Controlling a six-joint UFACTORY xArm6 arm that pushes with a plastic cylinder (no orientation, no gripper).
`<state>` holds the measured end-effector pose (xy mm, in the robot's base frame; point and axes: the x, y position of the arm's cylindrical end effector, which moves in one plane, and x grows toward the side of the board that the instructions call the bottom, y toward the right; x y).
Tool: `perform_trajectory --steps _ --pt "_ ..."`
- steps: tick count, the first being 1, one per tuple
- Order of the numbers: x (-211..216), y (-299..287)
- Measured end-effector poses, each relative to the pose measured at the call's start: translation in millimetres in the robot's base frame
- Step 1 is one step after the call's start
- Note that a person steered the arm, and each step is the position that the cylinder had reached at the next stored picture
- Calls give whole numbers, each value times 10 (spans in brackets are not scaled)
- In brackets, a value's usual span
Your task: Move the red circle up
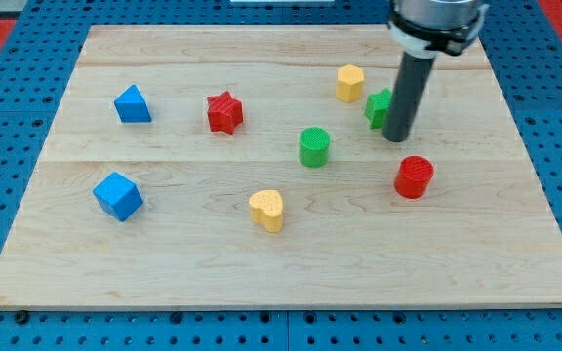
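The red circle (414,176) is a short red cylinder at the view's right of the wooden board (164,273). My tip (396,136) stands just above and slightly left of it, apart from it. The rod partly hides a green block (378,107), whose shape I cannot make out, touching or nearly touching the rod's left side.
A green cylinder (314,146) sits left of my tip. A yellow hexagon (349,83) is at the top. A red star (224,112), a blue triangular block (132,104), a blue cube (118,196) and a yellow heart (268,210) lie to the left.
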<state>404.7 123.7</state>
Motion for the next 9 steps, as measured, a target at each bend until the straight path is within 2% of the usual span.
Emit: perform_trajectory --steps 2,4,6,7,8,9 --pt "-265 -213" --pt "192 -125" --pt "291 662" --pt "772 669" --pt "1031 401" --pt "996 29"
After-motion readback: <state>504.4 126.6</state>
